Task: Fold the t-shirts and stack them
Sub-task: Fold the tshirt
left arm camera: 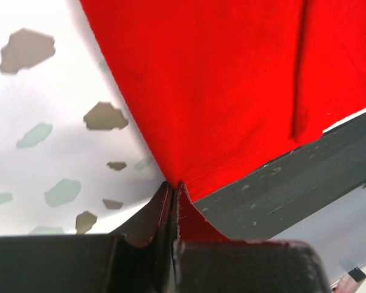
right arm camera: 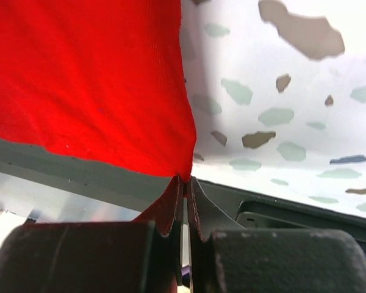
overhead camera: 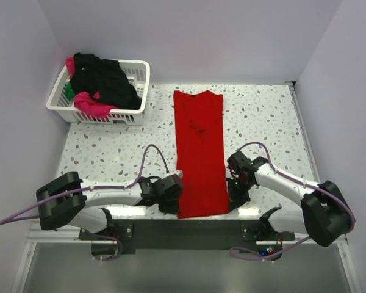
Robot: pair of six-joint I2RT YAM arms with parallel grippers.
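A red t-shirt (overhead camera: 199, 152), folded into a long narrow strip, lies down the middle of the speckled table (overhead camera: 110, 143), with its near hem at the table's front edge. My left gripper (overhead camera: 178, 204) is shut on its near left corner; in the left wrist view the cloth (left arm camera: 232, 79) runs pinched into the closed tips of the left gripper (left arm camera: 174, 184). My right gripper (overhead camera: 230, 204) is shut on the near right corner, where the red cloth (right arm camera: 85, 79) narrows into the tips of the right gripper (right arm camera: 186, 179). Black (overhead camera: 104, 79), magenta (overhead camera: 91, 105) and green (overhead camera: 69, 91) t-shirts lie bundled in the basket.
A white lattice basket (overhead camera: 140, 68) stands at the table's back left corner. The dark front rail (overhead camera: 183, 235) runs just below the shirt's hem, and walls enclose the table on three sides. Bare table top lies on either side of the red strip.
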